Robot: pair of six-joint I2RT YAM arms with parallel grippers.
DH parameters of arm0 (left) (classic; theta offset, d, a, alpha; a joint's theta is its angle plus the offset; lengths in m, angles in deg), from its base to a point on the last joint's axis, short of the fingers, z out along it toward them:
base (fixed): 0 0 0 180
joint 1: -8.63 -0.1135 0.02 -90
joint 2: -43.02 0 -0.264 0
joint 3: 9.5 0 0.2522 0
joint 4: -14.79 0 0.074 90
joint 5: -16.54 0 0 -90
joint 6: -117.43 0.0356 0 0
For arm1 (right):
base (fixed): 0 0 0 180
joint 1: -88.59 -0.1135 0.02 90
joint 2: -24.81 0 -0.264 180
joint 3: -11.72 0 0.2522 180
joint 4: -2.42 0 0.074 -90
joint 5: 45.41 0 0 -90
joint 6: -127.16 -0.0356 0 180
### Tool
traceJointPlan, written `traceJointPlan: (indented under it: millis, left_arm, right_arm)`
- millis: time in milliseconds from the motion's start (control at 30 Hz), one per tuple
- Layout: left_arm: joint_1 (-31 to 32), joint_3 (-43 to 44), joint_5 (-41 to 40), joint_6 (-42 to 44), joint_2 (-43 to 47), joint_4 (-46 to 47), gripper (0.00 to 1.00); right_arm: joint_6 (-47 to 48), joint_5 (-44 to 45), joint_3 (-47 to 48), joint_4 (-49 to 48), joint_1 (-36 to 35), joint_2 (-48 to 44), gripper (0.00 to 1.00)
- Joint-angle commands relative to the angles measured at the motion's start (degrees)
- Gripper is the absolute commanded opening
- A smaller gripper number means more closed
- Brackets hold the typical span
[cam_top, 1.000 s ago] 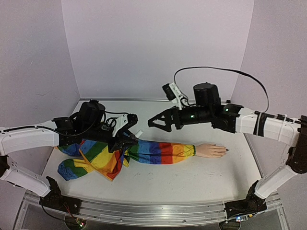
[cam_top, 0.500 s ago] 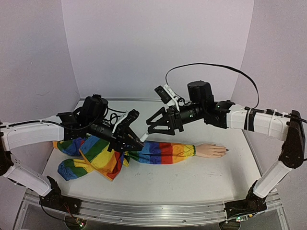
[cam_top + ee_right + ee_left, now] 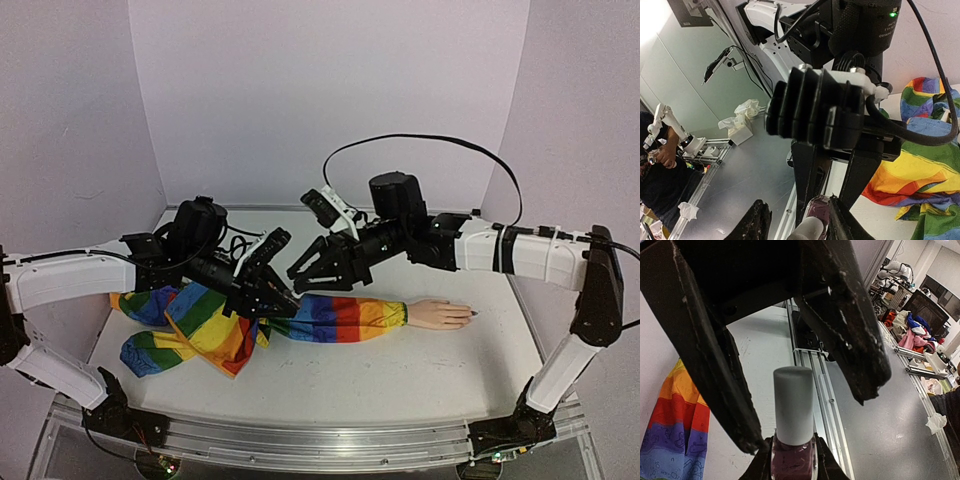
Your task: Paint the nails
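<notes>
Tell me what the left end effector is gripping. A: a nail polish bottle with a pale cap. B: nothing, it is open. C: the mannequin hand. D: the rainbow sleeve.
A: in the left wrist view the left end effector is shut on the nail polish bottle, dark polish under a pale cap, while the open right end effector straddles that cap.

Pale surface (image 3: 400, 375), pretty plain. Just a rainbow-striped sleeve (image 3: 340, 316) laid flat across the middle, bunched into a heap down toward 8 o'clock. Peach mannequin hand (image 3: 440, 314) poking out the other end, fingers pointing to 3 o'clock.
</notes>
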Motion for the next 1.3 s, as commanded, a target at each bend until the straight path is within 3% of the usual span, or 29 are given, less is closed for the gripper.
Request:
traceJointPlan:
  millis: [0,200,567,667,767,900,1067,1167,1267]
  left_arm:
    - [-0.5,3.4,2.2,-0.6,0.6,2.4,0.0]
    - [-0.5,3.4,2.3,-0.6,0.8,2.6,0.0]
    - [-0.9,3.3,2.0,-1.4,1.3,3.4,0.0]
    - [-1.1,3.2,1.5,-1.8,1.6,3.9,0.0]
    - [-1.2,2.9,-1.1,-2.3,2.2,4.6,0.0]
    - [-1.4,2.1,-9.2,-3.9,4.1,6.9,0.0]
    - [-1.5,1.5,-30.4,-8.7,7.3,10.6,0.0]
    - [-1.4,1.5,-36.3,-10.8,9.1,13.8,0.0]
    - [-0.8,2.7,-39.5,-10.1,8.6,14.9,0.0]
  right_arm:
    - [0.5,-2.2,2.0,-2.7,-0.7,0.5,0.4]
    - [0.4,-0.1,1.2,-3.2,-0.9,-0.6,0.27]
    - [0.4,3.0,1.1,-3.7,-1.9,0.2,0.2]
    - [0.0,4.6,0.9,-4.4,-2.3,0.5,0.09]
    - [-0.6,6.5,0.6,-5.0,-2.7,1.1,0.0]
    - [-2.3,10.6,-0.2,-6.5,-3.8,1.5,0.0]
    - [-11.3,28.2,-1.1,-8.3,-5.7,2.1,0.0]
    - [-21.5,46.7,-0.9,-9.0,-9.1,3.2,0.0]
    - [-29.4,61.3,4.4,-2.6,-13.8,6.5,0.0]
